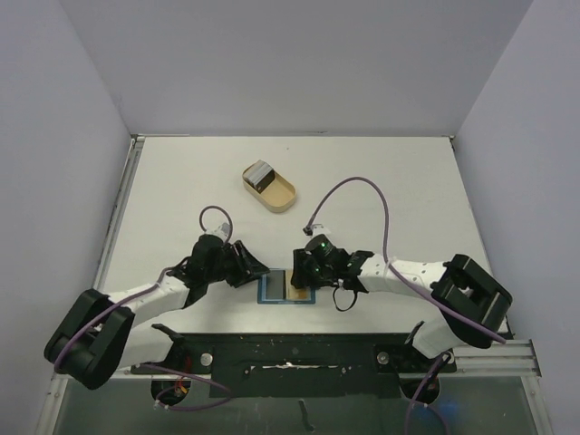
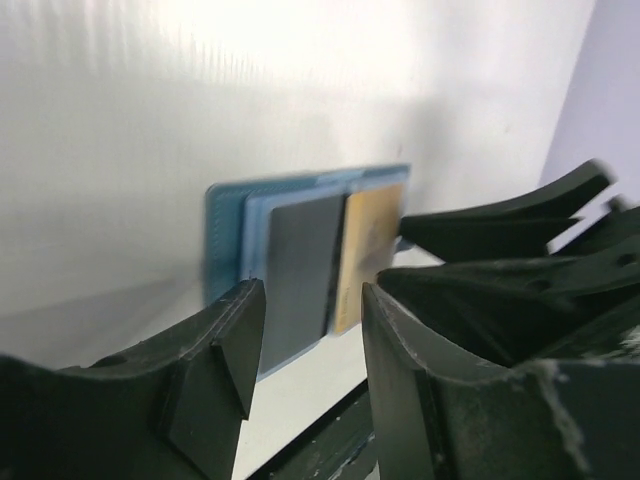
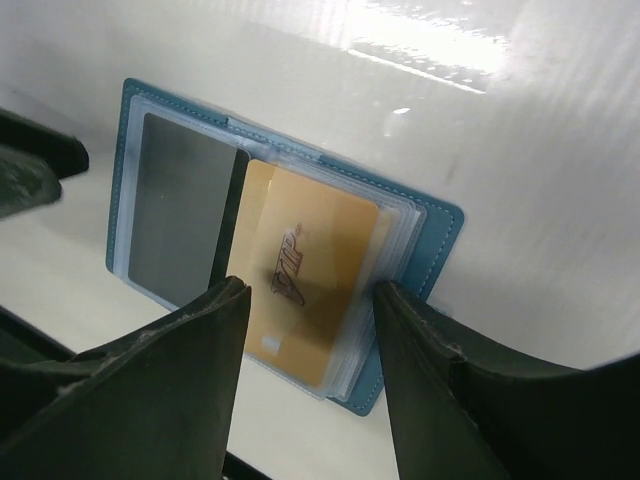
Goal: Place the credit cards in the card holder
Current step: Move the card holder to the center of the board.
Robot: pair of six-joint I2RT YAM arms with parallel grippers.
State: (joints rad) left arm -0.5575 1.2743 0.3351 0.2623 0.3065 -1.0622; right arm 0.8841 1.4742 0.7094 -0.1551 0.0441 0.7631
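Nearest the lens: matte black right gripper (image 3: 310, 295), jaws parted and empty, hovering over glossy tan card (image 3: 318, 235). Left gripper (image 2: 310, 300) likewise agape, holding nothing. Both arms stretched low, converging at lower centre of top view. There, flat and open, teal stitched card holder (image 1: 261, 290), long axis left-right; grey card (image 3: 180, 200) sleeved inside.

1. Card holder (image 3: 440, 225) — I count 1.
2. Cards at that holder: 1 dark grey card (image 3: 185, 205) and 1 tan-orange card (image 3: 310, 285). A paler tan edge behind it may be 1 more; I can't tell.
3. Tan tray (image 1: 283, 198) — 1.
4. The stack of cards (image 1: 260, 174) in the tray is 1 stack; I can't count its cards.
5. My claws: 2, the left gripper (image 1: 252, 270) and the right gripper (image 1: 304, 272).
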